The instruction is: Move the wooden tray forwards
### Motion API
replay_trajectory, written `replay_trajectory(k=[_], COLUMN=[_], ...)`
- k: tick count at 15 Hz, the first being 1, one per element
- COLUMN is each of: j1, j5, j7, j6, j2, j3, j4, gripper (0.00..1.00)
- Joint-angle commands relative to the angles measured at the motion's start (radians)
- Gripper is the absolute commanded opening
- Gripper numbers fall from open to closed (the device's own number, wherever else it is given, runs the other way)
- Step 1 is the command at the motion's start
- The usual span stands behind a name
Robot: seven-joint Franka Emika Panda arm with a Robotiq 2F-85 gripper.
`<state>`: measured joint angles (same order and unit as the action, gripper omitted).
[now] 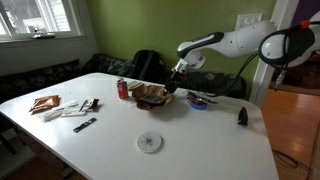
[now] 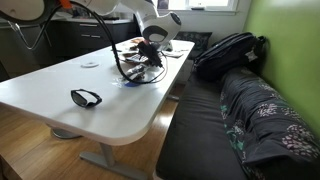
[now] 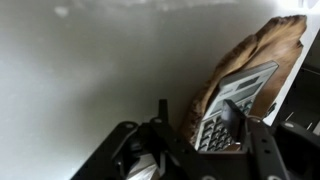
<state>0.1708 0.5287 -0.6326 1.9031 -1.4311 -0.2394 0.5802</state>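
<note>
Two jaws of the gripper (image 3: 196, 112) straddle the wooden tray (image 3: 258, 48) rim (clamped or loose, cannot tell).

Exterior view raised over the near end of the white table (image 1: 200, 150), facing green wall (image 1: 150, 30) and window (image 1: 35, 15), exterior view low by the table corner beside the sofa (image 2: 250, 115), the 2 sharing table, wooden tray (image 1: 152, 96) and arm (image 1: 235, 42), wrist view close above the tray

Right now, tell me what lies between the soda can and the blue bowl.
The wooden tray lies between the soda can and the blue bowl in an exterior view, with the hand by its rim.
</note>
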Motion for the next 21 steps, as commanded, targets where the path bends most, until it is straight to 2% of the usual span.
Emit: replay_trajectory(k=[1, 3, 5, 6, 10, 14, 19, 21], j1=[-0.009, -0.006, -0.001, 0.001, 0.003, 0.018, 0.076, 0.098], j5=[-0.002, 0.002, 0.012, 0.016, 0.028, 0.053, 0.103, 0.088], j7=[0.013, 0.011, 0.008, 0.005, -0.016, -0.065, -0.115, -0.098], j6=[-0.009, -0.008, -0.011, -0.014, -0.028, -0.073, -0.211, -0.298], j2=[-0.038, -0.038, -0.036, -0.035, -0.017, -0.001, 0.005, 0.018], j3=[-0.005, -0.008, -0.015, -0.02, -0.046, -0.101, -0.185, -0.176], j4=[-0.056, -0.057, -0.058, -0.058, -0.059, -0.056, -0.052, -0.043], gripper=[0.29, 0.11, 0.01, 0.04, 0.0, 0.03, 0.03, 0.03])
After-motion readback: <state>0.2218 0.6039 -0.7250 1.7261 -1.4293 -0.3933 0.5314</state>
